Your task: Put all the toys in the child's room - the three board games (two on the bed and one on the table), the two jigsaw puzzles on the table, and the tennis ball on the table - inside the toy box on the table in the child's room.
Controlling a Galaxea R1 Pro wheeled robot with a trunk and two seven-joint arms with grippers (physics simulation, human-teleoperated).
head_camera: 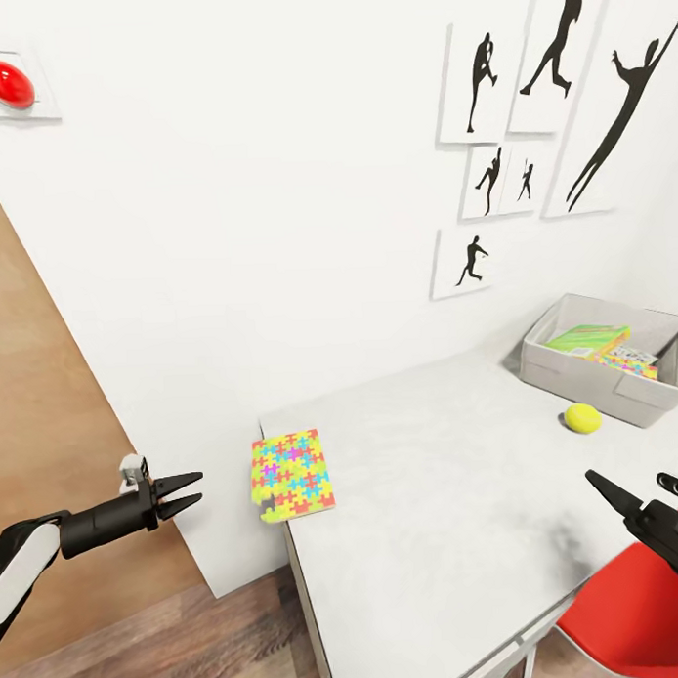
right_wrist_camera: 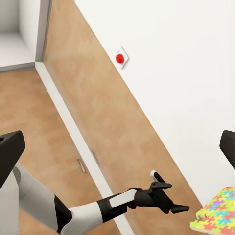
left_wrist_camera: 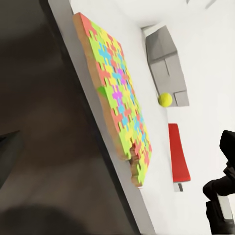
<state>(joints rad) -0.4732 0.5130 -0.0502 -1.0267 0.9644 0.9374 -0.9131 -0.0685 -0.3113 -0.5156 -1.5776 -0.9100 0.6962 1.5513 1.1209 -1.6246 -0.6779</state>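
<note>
Head view, nearest first: the black two-fingered right gripper [head_camera: 642, 492] hangs over the near right part of the light grey table top [head_camera: 434, 531] with its fingers spread and nothing between them, above a red chair seat [head_camera: 632, 612]. The black left gripper [head_camera: 183, 491] hovers off the table's left end, over the wood-plank floor [head_camera: 173, 638]; its fingers are spread wide open and hold nothing.

Just beyond it, one thin square jigsaw puzzle of yellow, green, red and blue pieces [head_camera: 292, 475] lies flat at the table's left edge, a corner overhanging; it is yet to be stowed. Farther right, the small yellow-green tennis ball [head_camera: 581, 418] sits on the table close in front of the shallow light grey toy box [head_camera: 575, 375], also left to do.

Inside the box lie bright printed flat items, seemingly a game box and a jigsaw; I cannot count them, so the task looks partly done. The bed is out of sight.

Nothing stands between the left gripper and the puzzle, though its flatness will likely make pinching awkward. On the white wall behind hang black baseball-player silhouette pictures [head_camera: 527, 127] and a red round button [head_camera: 8, 84].
</note>
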